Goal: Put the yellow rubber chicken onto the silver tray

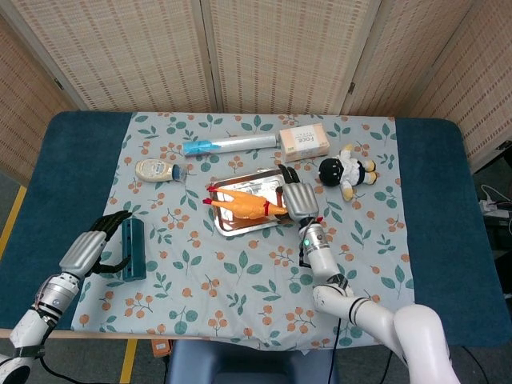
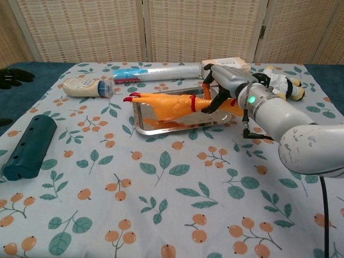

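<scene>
The yellow rubber chicken [image 1: 242, 206] [image 2: 171, 105] lies lengthwise in the silver tray [image 1: 258, 186] [image 2: 161, 127], its head hanging over the tray's right rim. The tray sits skewed on the leaf-print cloth. My right hand [image 1: 298, 197] [image 2: 228, 86] is at the tray's right end, above the chicken's neck and head. Its fingers [image 2: 207, 81] are spread apart rather than wrapped round the body, and one still lies against the neck. My left hand [image 1: 90, 246] rests open at the near left, holding nothing.
A dark teal cylinder [image 1: 134, 249] [image 2: 29, 146] lies right beside my left hand. Behind the tray are a small squeeze bottle [image 1: 158, 170], a blue-capped tube [image 1: 228, 145] and a pink box [image 1: 304, 142]. A black-and-white plush doll [image 1: 346, 172] lies right of the tray.
</scene>
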Motion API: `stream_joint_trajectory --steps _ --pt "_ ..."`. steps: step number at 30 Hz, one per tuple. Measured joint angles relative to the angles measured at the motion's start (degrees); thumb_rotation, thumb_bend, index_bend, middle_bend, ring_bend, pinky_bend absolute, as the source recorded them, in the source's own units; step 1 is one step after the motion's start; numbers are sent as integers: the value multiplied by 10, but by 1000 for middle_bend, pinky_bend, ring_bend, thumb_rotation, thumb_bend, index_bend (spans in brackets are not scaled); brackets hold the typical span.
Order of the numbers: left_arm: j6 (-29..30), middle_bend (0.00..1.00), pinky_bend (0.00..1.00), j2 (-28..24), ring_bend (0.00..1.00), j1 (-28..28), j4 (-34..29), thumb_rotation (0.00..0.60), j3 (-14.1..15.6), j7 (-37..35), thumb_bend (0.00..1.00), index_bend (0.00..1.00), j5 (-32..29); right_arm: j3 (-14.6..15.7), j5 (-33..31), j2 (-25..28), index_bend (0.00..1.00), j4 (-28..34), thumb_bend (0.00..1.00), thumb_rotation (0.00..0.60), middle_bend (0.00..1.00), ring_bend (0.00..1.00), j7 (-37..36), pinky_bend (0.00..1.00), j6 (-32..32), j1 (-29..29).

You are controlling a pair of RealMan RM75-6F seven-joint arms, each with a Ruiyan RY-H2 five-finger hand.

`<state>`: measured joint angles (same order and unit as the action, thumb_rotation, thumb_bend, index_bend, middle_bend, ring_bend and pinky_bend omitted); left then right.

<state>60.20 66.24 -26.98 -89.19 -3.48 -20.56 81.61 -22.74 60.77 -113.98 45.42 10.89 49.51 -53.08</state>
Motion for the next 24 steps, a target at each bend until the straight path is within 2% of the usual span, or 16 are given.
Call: stream_joint_trajectory --steps 9,14,24 --pt "-2 0 0 0 0 -3 4 600 -2 -12 335 0 3 6 -21 47 0 73 97 600 0 0 48 180 -10 14" --pt "-4 0 0 1 0 -5 11 600 -3 -20 335 0 4 12 -36 64 0 95 61 600 0 0 74 162 -26 11" --pt "-9 0 0 5 0 -8 24 600 -5 -31 335 0 3 10 -17 34 0 51 27 600 0 0 54 160 13 -4"
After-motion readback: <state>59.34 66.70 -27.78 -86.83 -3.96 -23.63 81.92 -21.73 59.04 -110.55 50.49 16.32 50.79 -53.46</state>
